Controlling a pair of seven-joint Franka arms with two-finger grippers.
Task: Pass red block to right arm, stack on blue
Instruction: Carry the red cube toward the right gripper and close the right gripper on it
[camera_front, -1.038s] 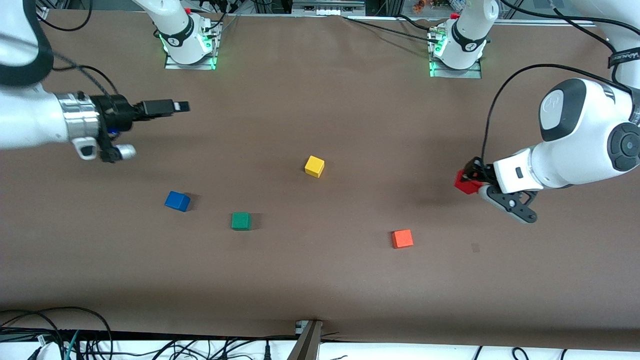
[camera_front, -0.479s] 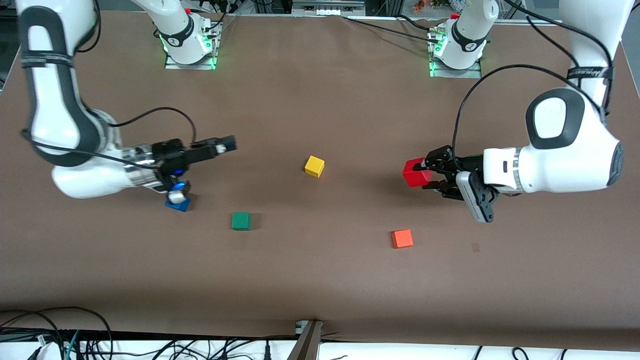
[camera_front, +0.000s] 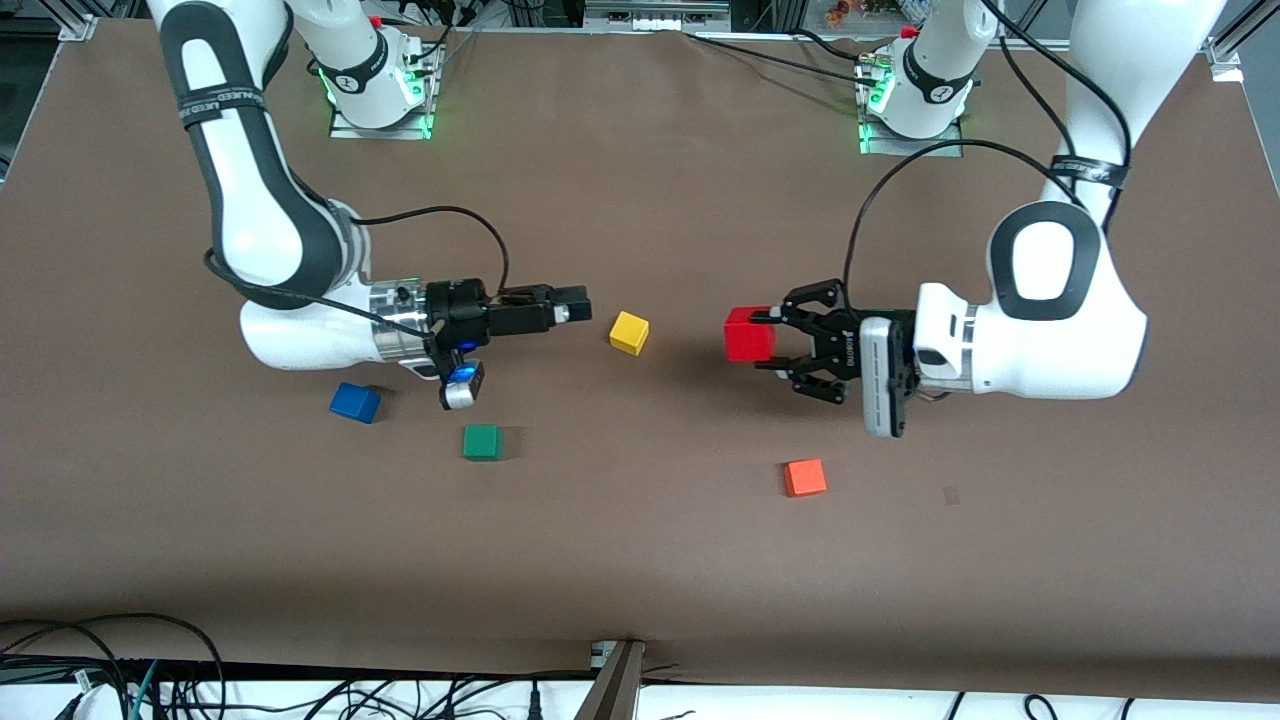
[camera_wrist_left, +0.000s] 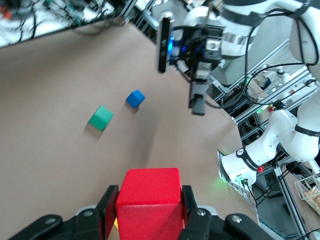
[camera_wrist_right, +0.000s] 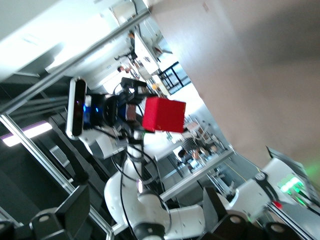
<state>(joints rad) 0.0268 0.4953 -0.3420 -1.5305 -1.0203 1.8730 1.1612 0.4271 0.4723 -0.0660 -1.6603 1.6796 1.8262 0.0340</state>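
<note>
Red block is sitting clamped in the left gripper, held in the air over the table's middle, just toward the left arm's end from the yellow cube. Right gripper is pointing at it from beside the yellow cube, fingers spread, nothing in them. Pickup looks done; handover not yet made. Blue cube is lying bare toward the right arm's end, beside the green cube, so transfer and stacking are both remaining.
</note>
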